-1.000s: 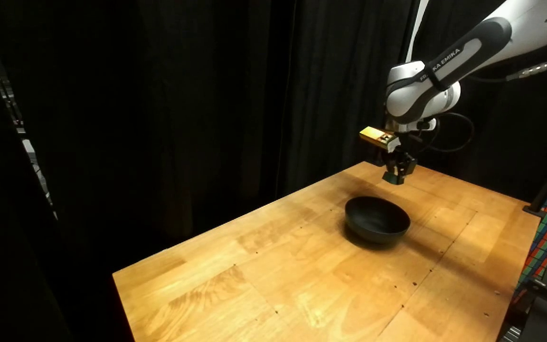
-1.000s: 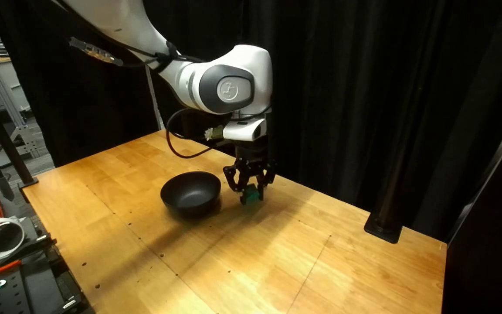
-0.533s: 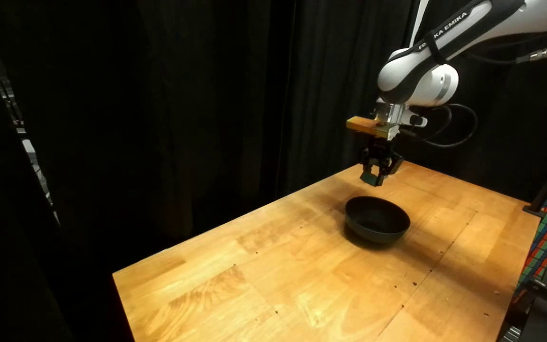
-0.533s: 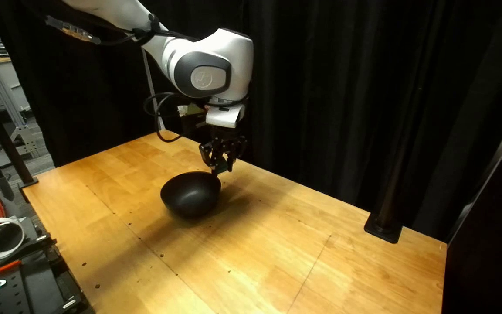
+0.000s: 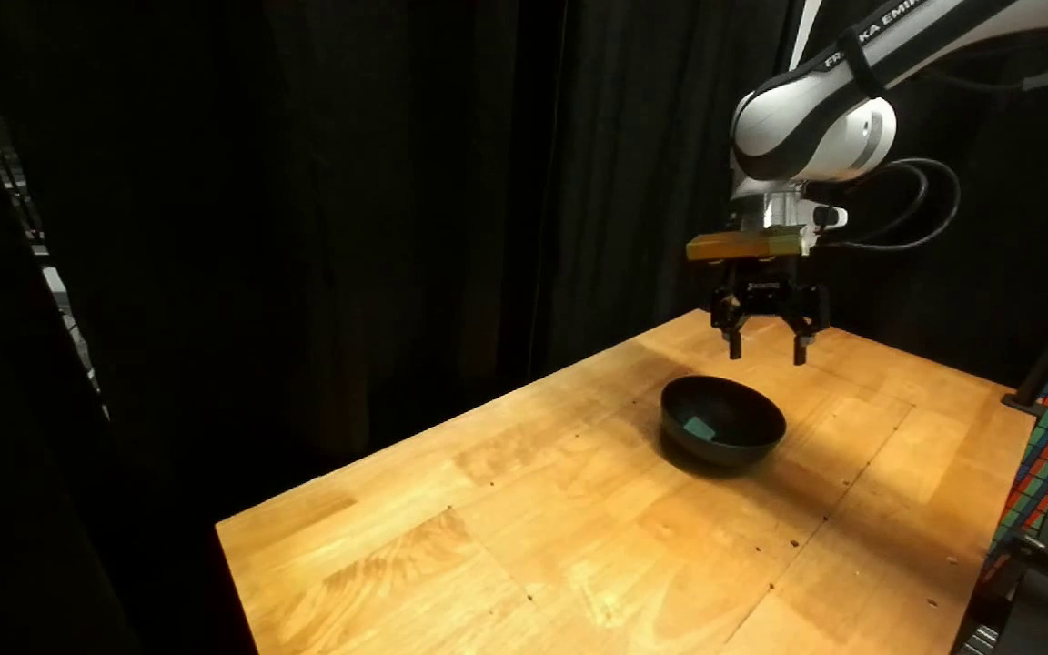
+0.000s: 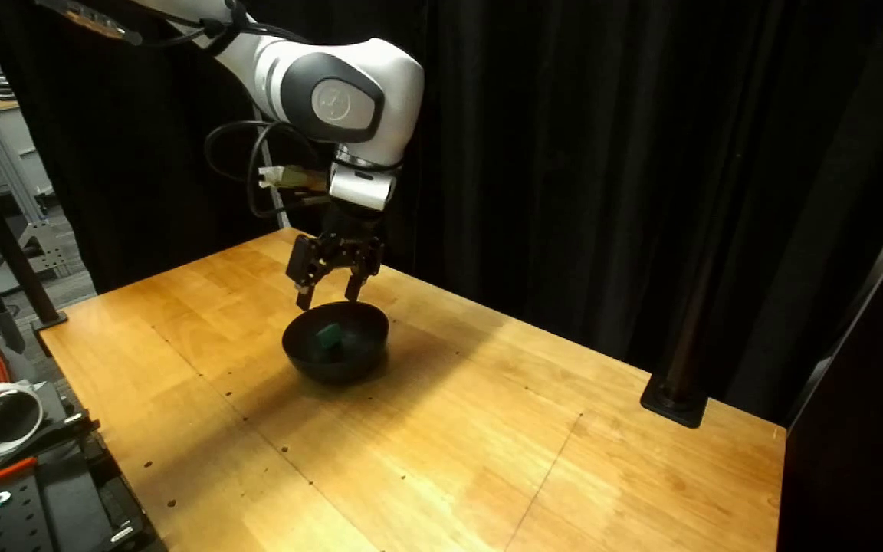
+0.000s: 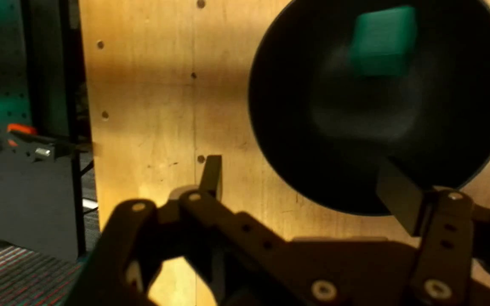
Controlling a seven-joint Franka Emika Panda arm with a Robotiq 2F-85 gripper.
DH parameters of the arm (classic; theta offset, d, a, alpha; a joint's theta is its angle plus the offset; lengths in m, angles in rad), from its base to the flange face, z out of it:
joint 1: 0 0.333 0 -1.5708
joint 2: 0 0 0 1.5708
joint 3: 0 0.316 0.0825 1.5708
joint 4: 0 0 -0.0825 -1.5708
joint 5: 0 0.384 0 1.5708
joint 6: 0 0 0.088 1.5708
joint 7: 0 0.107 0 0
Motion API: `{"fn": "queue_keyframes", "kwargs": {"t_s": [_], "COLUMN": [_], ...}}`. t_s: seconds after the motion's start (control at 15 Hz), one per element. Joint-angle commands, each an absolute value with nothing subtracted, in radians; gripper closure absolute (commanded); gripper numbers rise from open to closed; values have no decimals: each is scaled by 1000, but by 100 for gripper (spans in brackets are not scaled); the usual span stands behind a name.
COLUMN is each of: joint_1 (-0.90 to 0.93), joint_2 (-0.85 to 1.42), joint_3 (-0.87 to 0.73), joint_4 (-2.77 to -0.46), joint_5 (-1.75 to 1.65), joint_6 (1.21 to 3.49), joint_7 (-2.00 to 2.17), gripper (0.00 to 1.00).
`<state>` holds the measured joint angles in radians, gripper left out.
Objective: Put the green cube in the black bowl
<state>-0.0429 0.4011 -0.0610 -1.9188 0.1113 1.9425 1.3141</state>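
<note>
The green cube (image 7: pixel 383 40) lay inside the black bowl (image 6: pixel 338 364), its assigned place, while the gripper (image 5: pixel 768 353) hung above, spread and empty, presumably to leave it undisturbed.

Grn cube (image 6: pixel 329 336) sits in blk bowl (image 6: pixel 354 355) on wood tbl (image 6: pixel 487 445), w/ gripper (image 6: pixel 328 296) spread wide abv bowl.
</note>
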Motion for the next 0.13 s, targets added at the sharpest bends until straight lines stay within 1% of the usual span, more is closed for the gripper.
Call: {"fn": "queue_keyframes", "kwargs": {"t_s": [0.0, 0.07], "joint_1": [-3, -3], "joint_2": [284, 254], "joint_3": [-87, -87], "joint_4": [-1991, -2013], "joint_5": [23, 24], "joint_6": [1912, 1929], "joint_7": [1284, 1296], "gripper": [0, 0]}}
